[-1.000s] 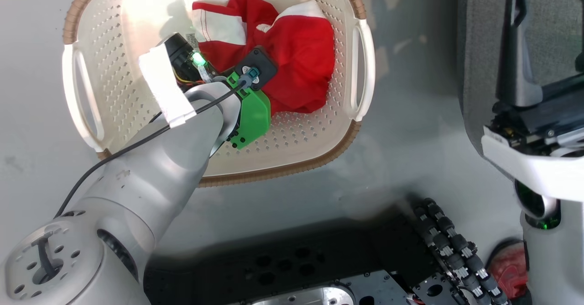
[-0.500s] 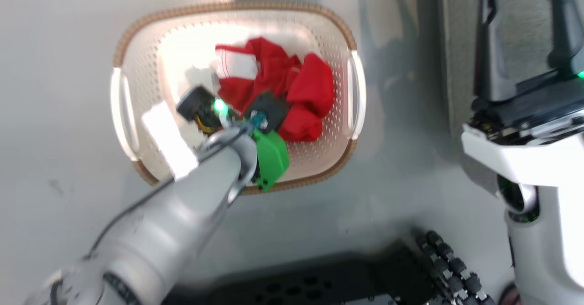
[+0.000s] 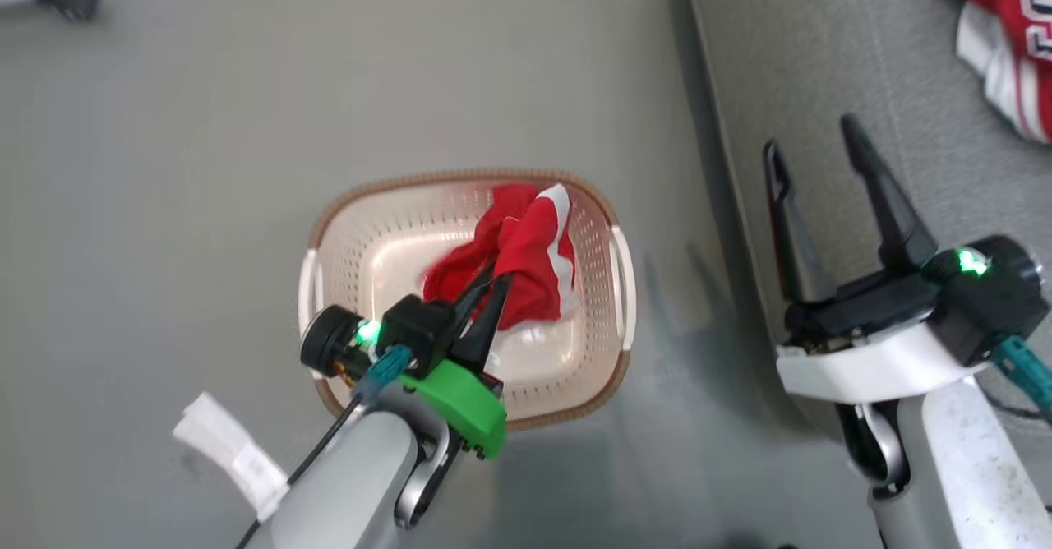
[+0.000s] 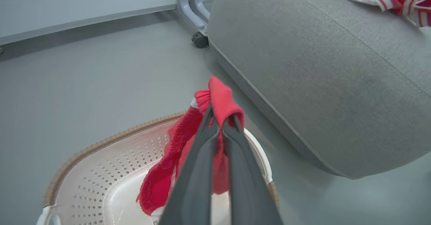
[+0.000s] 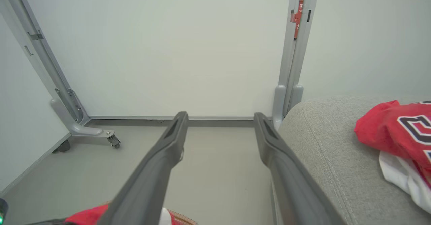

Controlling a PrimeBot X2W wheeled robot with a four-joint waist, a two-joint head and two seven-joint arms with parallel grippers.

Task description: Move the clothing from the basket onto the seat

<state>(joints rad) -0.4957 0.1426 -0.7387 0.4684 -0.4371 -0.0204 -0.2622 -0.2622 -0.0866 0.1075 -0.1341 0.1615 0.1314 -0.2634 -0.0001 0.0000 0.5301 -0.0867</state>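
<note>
One jersey (image 3: 998, 6) parked on the seat (image 3: 822, 64) already, lettering up, well apart from the basket (image 3: 362, 228). Second red garment (image 3: 530, 249) now up off the basket floor, versus lying crumpled down in there a second ago with the left gripper (image 3: 496, 279) buried in it. Worth flagging: whole head view pulled back and swung too, so blame the camera, not the basket. / tinker

Agreed on the lift. Pinched tight in the left gripper, pressed together on a fold near the top. Looks like grab done, carry next, sideways to the seat just beside the basket. Meanwhile spread wide and holding nothing over on the right gripper (image 3: 807, 136), hovering by the seat's near edge. / sprocket

And orientation? / tinker

Bunched into a rope, hanging roughly vertical along the long axis. Pointing a top fold past the fingertips toward the seat, drooping the tail back into the basket. Can't tell whether fully clear of the bottom, so probably needs more height before swinging across. / sprocket
</note>
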